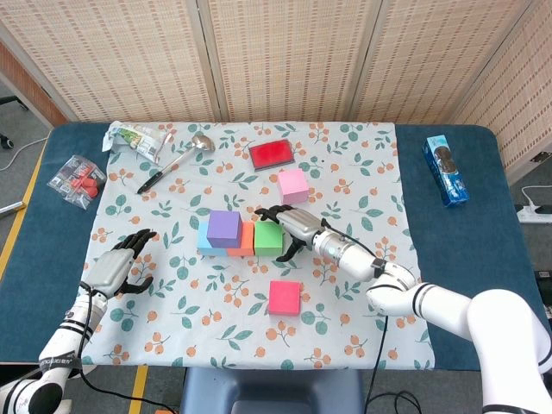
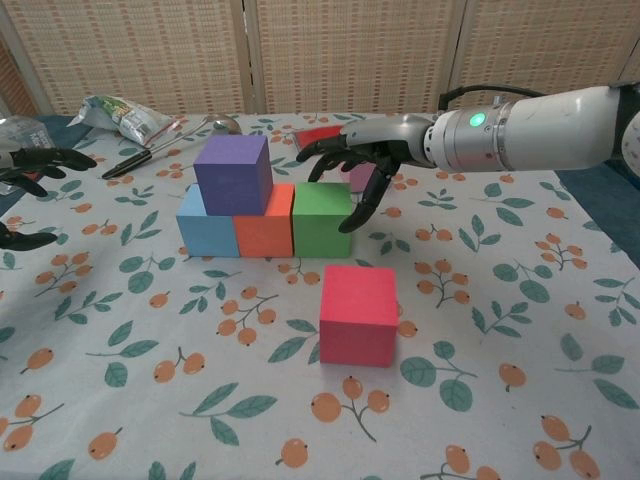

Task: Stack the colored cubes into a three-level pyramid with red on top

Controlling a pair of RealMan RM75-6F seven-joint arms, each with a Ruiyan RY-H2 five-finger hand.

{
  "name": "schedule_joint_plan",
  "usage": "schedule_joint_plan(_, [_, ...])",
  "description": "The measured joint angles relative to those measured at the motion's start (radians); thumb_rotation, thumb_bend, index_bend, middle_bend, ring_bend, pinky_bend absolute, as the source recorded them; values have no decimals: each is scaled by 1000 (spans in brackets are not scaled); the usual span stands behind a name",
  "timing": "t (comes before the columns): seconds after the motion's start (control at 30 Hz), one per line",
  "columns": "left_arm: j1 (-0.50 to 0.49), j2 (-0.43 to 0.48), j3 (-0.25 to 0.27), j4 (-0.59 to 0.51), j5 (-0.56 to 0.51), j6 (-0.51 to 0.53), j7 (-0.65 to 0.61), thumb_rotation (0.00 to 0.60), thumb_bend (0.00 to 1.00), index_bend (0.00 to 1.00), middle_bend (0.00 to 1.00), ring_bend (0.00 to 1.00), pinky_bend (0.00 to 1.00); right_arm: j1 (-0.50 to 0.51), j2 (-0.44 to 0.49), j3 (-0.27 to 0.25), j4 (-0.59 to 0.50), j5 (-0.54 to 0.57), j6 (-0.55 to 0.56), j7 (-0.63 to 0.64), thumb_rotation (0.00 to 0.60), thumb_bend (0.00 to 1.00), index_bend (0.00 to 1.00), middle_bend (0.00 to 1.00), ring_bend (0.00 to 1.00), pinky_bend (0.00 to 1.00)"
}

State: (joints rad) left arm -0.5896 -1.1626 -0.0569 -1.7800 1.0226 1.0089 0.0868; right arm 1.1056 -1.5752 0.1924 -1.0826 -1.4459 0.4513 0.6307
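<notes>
Right hand [image 2: 352, 160] reached in over the green foam cube [image 2: 321, 219], fingers spread and curved, thumb hanging down by the cube's right face; it held nothing, and contact with the cube could not be told. Left hand [image 1: 118, 266] hovered at the left side of the floral tablecloth [image 1: 345, 172], fingers apart and loosely curled, holding nothing, well apart from the cubes.

Bottom row sat in the cloth's middle: light blue foam cube [image 2: 205, 232], orange foam cube [image 2: 265, 232] and the green one, side by side and touching. Purple foam cube [image 2: 234, 173] rested on top, over the blue and orange ones. Red foam cube [image 2: 358, 314] stood alone on the cloth, nearer the robot, in front of and slightly right of the green cube, apart from the row. Pink foam cube [image 1: 293, 186] stood behind the row, partly hidden by the right hand in the chest view.

Flat red rectangular pad [image 1: 272, 153] lay further back on the cloth. Metal ladle with black handle [image 1: 175, 162] and a crumpled printed packet [image 1: 136, 140] lay at the back left. Clear bag with red pieces [image 1: 76, 179] lay on the blue table cover [image 1: 448, 250] at left, blue snack box [image 1: 445, 170] at right.
</notes>
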Motion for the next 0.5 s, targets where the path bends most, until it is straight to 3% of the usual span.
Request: schedule_joint_plan(0.5, [14,1,-12,4,11,-20,-6,600,374,0,0,0,138,14,-2,-20,1,-7,10,34,600,0,0,135,0,0])
